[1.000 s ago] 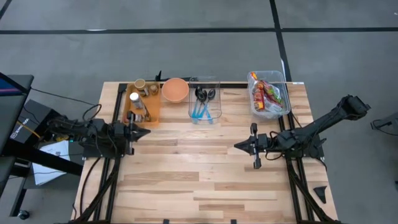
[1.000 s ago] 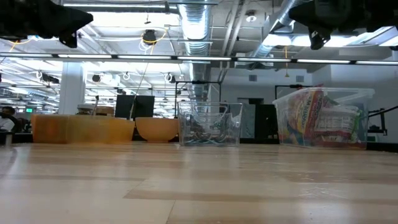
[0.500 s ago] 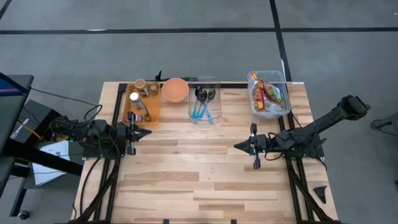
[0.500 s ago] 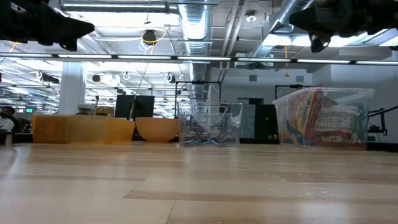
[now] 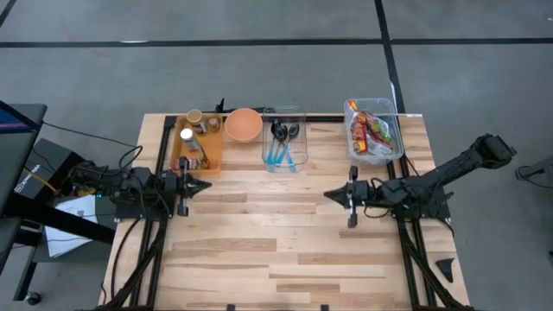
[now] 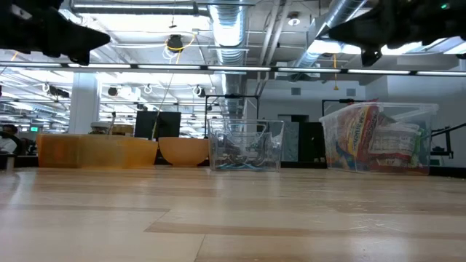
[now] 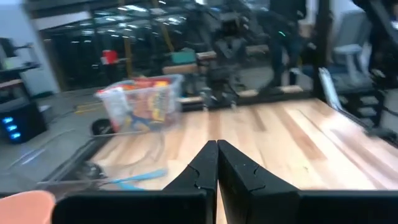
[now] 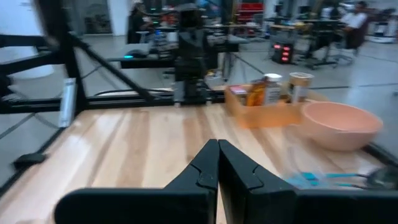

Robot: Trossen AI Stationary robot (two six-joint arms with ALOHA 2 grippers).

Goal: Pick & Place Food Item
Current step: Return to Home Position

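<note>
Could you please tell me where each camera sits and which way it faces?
High view: above the table, looking straight down; both arms, left hand and right hand.
Low view: at table-top height, looking level at the orange bin and transparent bin; arms at top corners.
Left wrist view: on left arm, facing the snack bin; left hand shut in front.
Right wrist view: on right arm, facing the orange bowl; right hand shut in front.
Shared: high, low and left wrist views show the snack bin.
</note>
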